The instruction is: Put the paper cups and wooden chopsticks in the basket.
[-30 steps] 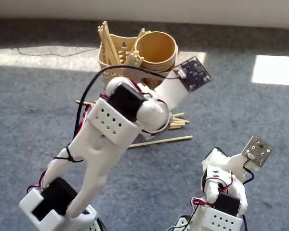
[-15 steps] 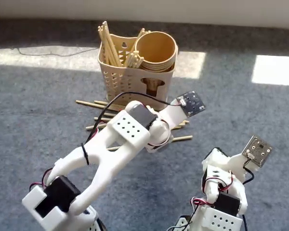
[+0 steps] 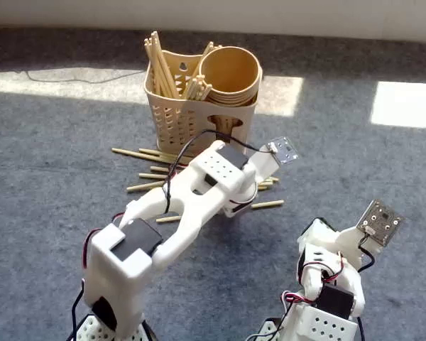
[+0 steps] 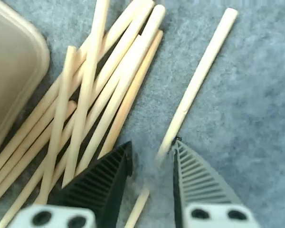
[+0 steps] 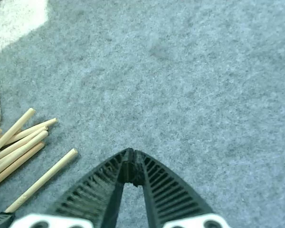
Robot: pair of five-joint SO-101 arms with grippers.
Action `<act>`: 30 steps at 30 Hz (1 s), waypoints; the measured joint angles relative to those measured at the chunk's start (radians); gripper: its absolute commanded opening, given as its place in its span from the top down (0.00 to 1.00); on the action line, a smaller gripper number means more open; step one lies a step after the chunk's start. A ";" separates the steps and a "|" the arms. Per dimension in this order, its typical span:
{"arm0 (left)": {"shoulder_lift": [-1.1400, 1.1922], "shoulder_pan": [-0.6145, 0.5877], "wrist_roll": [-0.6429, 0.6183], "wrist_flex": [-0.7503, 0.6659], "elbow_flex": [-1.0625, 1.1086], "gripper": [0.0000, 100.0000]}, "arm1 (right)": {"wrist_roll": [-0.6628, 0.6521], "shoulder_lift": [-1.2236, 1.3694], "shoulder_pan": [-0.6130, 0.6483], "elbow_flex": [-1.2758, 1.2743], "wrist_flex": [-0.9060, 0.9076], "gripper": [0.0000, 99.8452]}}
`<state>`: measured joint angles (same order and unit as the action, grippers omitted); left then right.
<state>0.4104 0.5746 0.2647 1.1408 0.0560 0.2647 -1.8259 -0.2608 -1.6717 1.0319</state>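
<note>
Left gripper: jaws parted, either side of one loose chopstick's middle | chopstick pile: on carpet at basket's foot | paper cups: stacked inside basket | right gripper: jaws clenched, empty

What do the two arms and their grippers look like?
The left arm and right arm have white plastic shells with small holes, black motors and red, black and white cables. The left gripper and right gripper have black, ribbed, tapering fingers.
</note>
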 measured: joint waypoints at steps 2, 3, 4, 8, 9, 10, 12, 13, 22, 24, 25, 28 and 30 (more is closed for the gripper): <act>0.034 -0.003 -0.002 0.000 -0.015 0.90 | 0.000 0.000 0.000 0.000 0.000 0.99; 0.040 -0.002 0.000 0.000 -0.023 0.93 | 0.000 0.000 0.000 0.000 0.000 0.99; 0.041 0.002 0.000 0.000 -0.025 0.96 | 0.000 0.000 0.000 0.000 0.000 0.99; 0.043 0.008 0.002 0.009 -0.026 1.00 | 0.000 0.000 0.000 0.000 0.000 0.99; 0.043 0.008 0.002 0.026 -0.031 1.00 | 0.000 0.000 0.000 0.000 0.000 0.99; 0.043 0.008 0.002 0.049 -0.041 1.00 | 0.000 0.000 0.000 0.000 0.000 0.99; 0.040 0.006 0.002 0.100 -0.063 1.00 | 0.000 0.000 0.000 0.000 0.000 0.99; 0.031 0.006 0.002 0.124 -0.074 1.00 | 0.000 0.000 0.000 0.000 0.000 0.99; -0.138 0.005 0.000 0.292 -0.169 1.00 | 0.000 0.000 0.000 0.000 0.000 0.99; -0.184 0.005 0.000 0.313 -0.184 1.00 | 0.000 0.000 0.000 0.000 0.000 0.99; -0.206 0.005 0.000 0.321 -0.190 1.00 | 0.000 0.000 0.000 0.000 0.000 0.99; -0.273 0.005 -0.002 0.325 -0.195 1.00 | 0.000 0.000 0.000 0.000 0.000 0.99; -0.324 0.005 -0.002 0.325 -0.195 1.00 | 0.000 0.000 0.000 0.000 0.000 0.99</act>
<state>0.0867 0.5792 0.2631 1.4661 -0.1389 0.2647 -1.8259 -0.2608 -1.6717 1.0319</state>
